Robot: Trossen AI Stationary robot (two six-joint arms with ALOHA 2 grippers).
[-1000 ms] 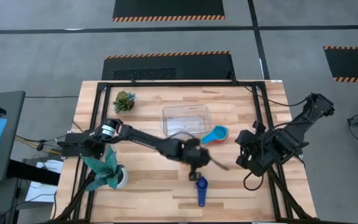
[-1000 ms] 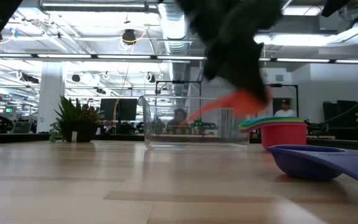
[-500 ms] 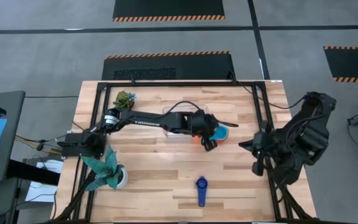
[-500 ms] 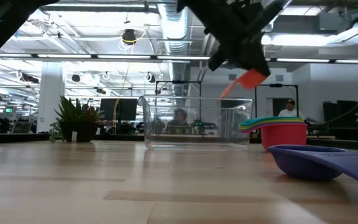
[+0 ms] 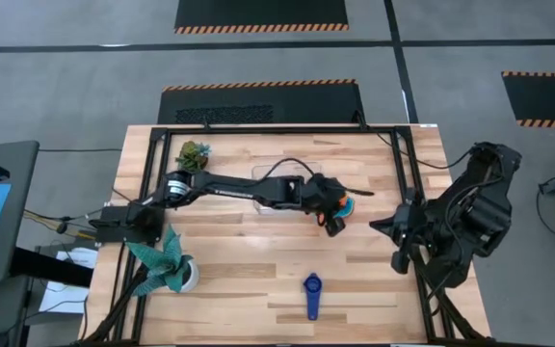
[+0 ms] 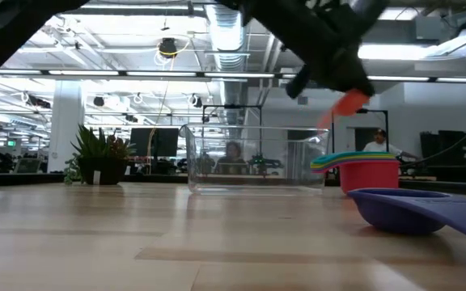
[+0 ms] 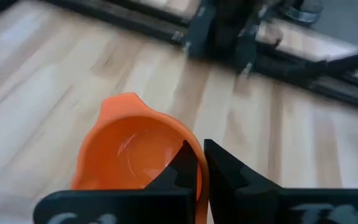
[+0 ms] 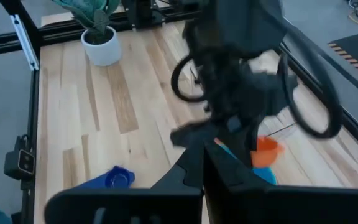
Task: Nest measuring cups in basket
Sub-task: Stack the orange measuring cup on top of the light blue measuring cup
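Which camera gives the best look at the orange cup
The left wrist view: the orange cup fills it, pinched by the left gripper. The low and right wrist views show it small; the high view shows a sliver.

The room was bright – strip lights ran overhead and glared white in the low view. The table lay evenly lit, with soft shadows. The left arm smeared with motion blur – the orange cup too.

Six measuring cups (four stacked), one basket, two plants.
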